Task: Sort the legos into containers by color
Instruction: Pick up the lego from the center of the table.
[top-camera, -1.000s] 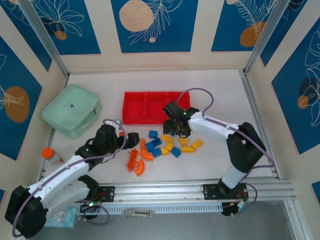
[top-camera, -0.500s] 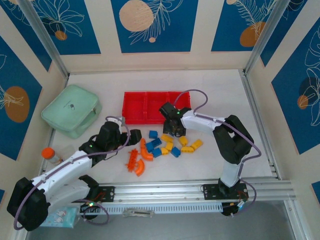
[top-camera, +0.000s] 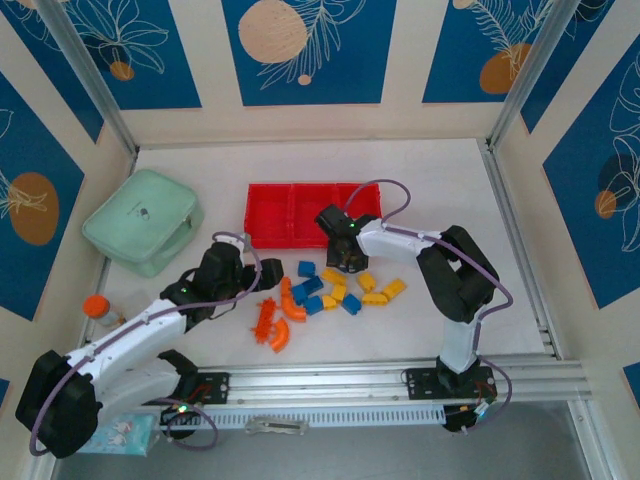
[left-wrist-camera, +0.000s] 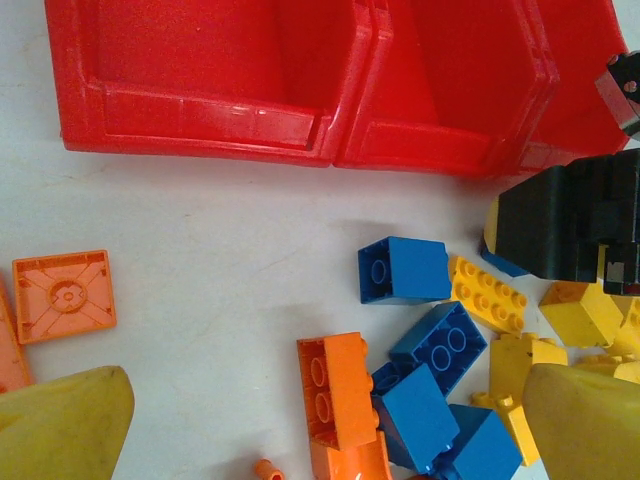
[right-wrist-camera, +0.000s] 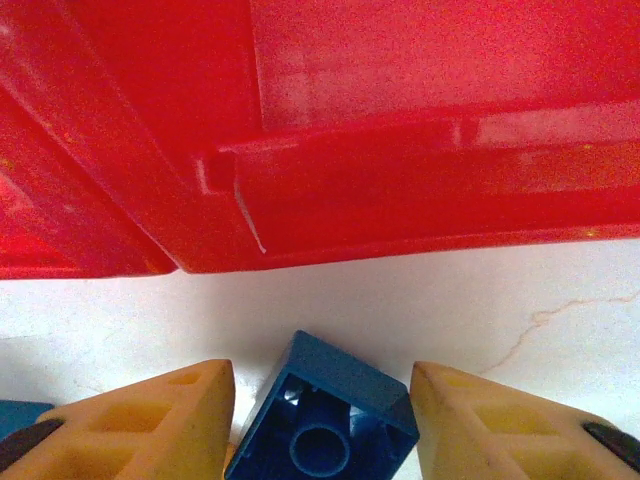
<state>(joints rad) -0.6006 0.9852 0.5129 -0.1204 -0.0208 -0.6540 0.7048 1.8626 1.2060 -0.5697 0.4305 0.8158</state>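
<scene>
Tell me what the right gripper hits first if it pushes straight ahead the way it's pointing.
Likely the tilted blue lego sitting between the right gripper's fingers; the red tray wall lies beyond, depth unclear.

The left arm (top-camera: 130, 345) stretches forward and rightward, the left end effector (left-wrist-camera: 325, 425) held low, fingers spread wide. The right arm (top-camera: 455, 285) bends leftward, the right end effector (right-wrist-camera: 322, 410) angled down, fingers parted.
</scene>
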